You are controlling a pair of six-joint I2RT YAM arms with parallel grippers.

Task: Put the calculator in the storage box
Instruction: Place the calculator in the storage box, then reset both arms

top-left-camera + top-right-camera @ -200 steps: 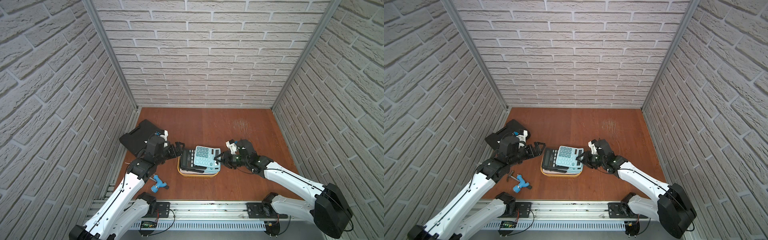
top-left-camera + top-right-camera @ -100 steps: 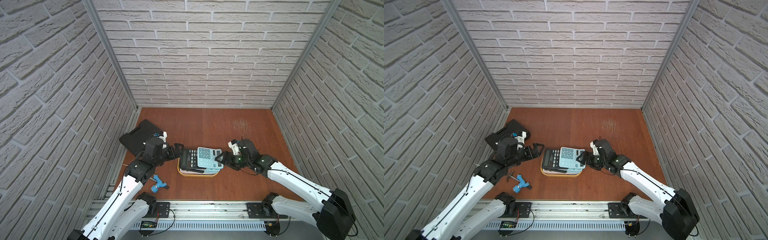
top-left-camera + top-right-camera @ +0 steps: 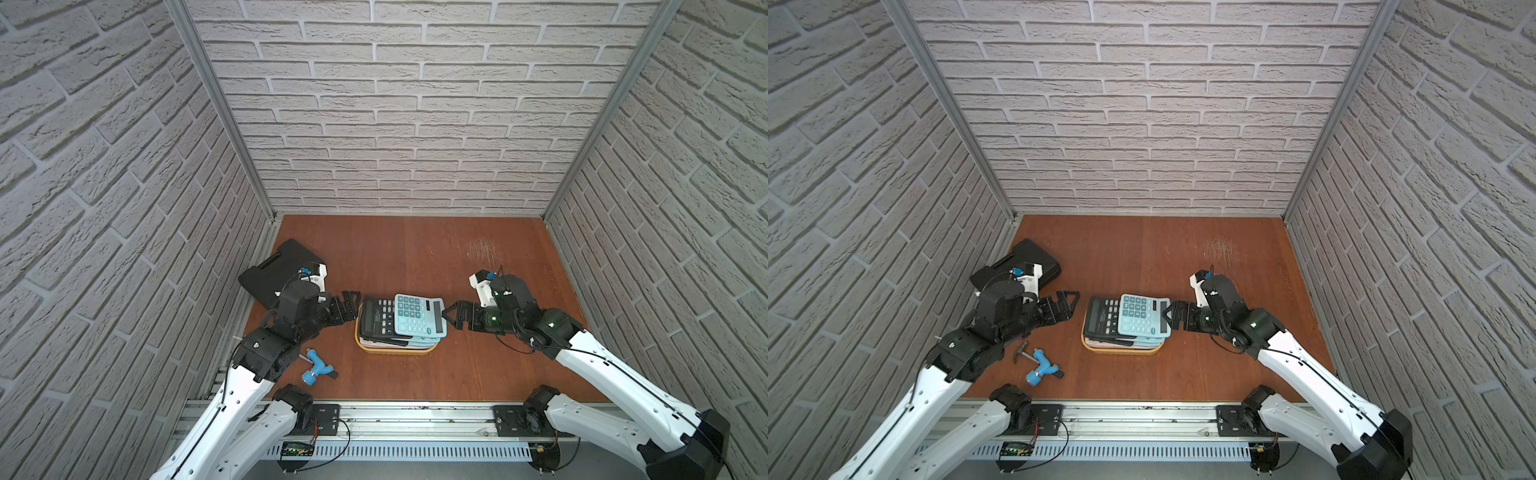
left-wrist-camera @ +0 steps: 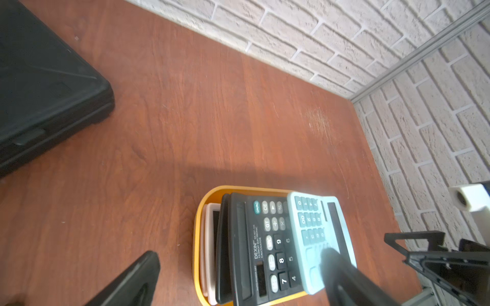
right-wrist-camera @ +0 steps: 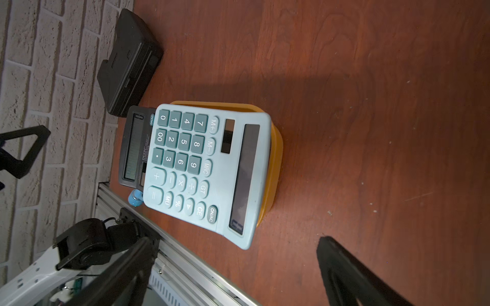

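The yellow storage box sits mid-table, holding a stack of calculators. A light blue calculator lies on top, tilted, overlapping a black calculator. Its display end sticks out over the box's right rim. My right gripper is open just right of that end, holding nothing. My left gripper is open at the box's left side, also holding nothing.
A flat black case lies at the back left, behind my left arm. A blue-handled tool lies front left. Brick walls close three sides, and a metal rail runs along the front edge.
My right gripper has opened, let go of the light blue calculator and drawn back a little to the right. The calculator now rests on the stack. The left gripper stays open.
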